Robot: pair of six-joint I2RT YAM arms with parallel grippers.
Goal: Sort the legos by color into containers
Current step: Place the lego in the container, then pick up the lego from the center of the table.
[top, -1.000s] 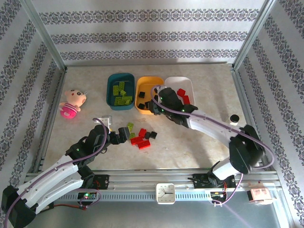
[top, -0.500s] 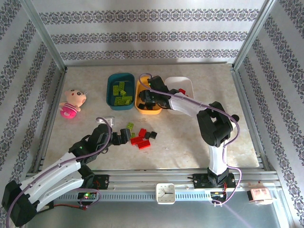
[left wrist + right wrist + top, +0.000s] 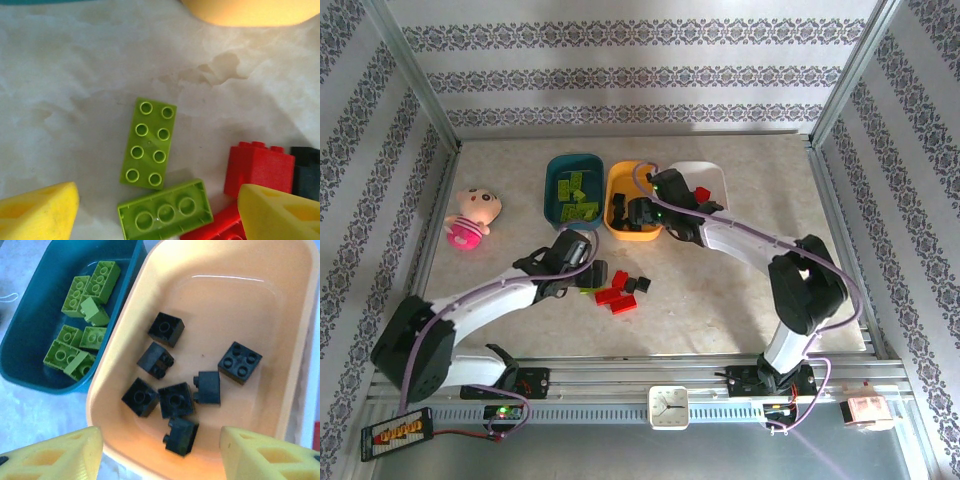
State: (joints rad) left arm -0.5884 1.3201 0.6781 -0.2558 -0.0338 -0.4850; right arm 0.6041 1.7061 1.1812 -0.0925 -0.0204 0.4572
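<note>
My left gripper (image 3: 160,216) is open low over the loose legos on the table. An upside-down lime green brick (image 3: 165,209) lies between its yellow fingers (image 3: 37,215), and a studs-up green brick (image 3: 148,142) lies just beyond. A red brick (image 3: 259,167) and a black brick (image 3: 306,172) sit by the right finger. My right gripper (image 3: 160,455) is open above the orange tub (image 3: 220,285), which holds several black bricks (image 3: 180,436). The teal tub (image 3: 40,270) holds several green bricks (image 3: 80,347). In the top view the white tub (image 3: 715,170) holds red bricks (image 3: 701,193).
A pink plush doll (image 3: 470,215) lies at the left of the table. Red bricks (image 3: 616,297) and black bricks (image 3: 638,285) remain loose right of my left gripper (image 3: 592,275). The three tubs stand side by side behind the pile.
My left arm has reached forward and right to the green bricks, and its jaws have narrowed a little. My right gripper has opened over the orange tub.
</note>
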